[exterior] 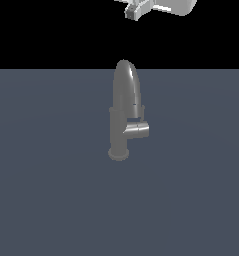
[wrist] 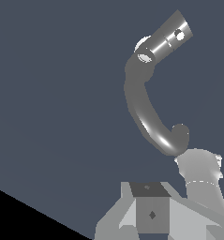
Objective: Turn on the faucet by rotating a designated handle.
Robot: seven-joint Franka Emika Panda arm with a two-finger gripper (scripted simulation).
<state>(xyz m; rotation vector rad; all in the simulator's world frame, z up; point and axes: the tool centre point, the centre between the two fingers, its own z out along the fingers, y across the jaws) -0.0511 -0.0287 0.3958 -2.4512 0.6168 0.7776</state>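
Faucet (exterior: 122, 120) stands on the slate-blue floor (exterior: 41, 200), its handle (exterior: 138, 130) sticking out sideways. High above hangs the tool (exterior: 133, 11); I cannot tell if it is spread.

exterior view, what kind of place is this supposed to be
Most likely a bare simulated test scene, not a real kitchen or bathroom. A lone grey faucet with its stubby handle stands on a plain slate-blue floor, with no sink, under a flat black background. The robot's gripper hangs above.
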